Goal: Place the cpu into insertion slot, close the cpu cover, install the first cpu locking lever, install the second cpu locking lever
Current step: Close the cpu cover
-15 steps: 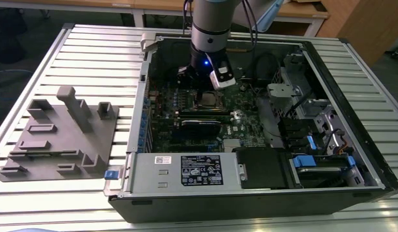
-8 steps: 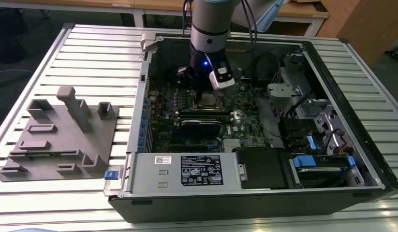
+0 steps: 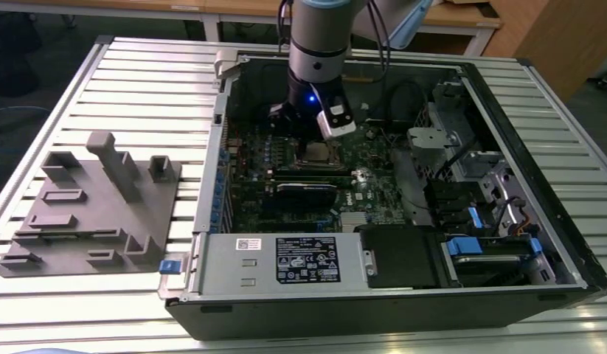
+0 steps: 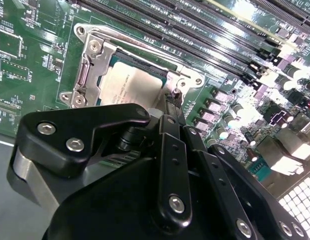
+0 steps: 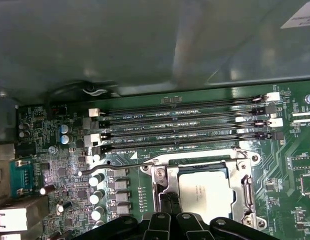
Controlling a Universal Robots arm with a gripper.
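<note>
Exterior view, from its left: grey fixture block (image 3: 91, 203) on slatted table (image 3: 136, 81), well apart from the claw (image 3: 308, 141), on the exterior view's left of it; then open computer case (image 3: 382, 302) lying on its side, power supply (image 3: 273, 259) at the near wall, nearer the camera than the claw; arm (image 3: 321, 37) stands vertical inside the case, claw low over the green motherboard (image 3: 377, 166); cpu (image 3: 320, 153) just below the claw tips, pale metal top up; drive bays with blue tabs (image 3: 470, 243) well off on the exterior view's right of the claw. In both wrist views claw (image 4: 173, 97) (image 5: 168, 199) fingers look pressed together, tip down at a corner of the cpu cover (image 4: 87, 70) (image 5: 164, 182); nothing is pinched between them. Cover lies flat over the cpu (image 4: 127, 85) (image 5: 201, 192), chip top showing through its window right beside the tip; dark edge of the insertion slot (image 5: 200, 171) shows past the chip in the first wrist view. Thin lever rod (image 5: 127, 162) sticks out from the socket's corner over the capacitors, not latched. Silvery capacitors (image 5: 97, 180) near the claw; long black memory slots (image 5: 180, 127) (image 4: 205, 30) beyond the socket, farther from the claw
</note>
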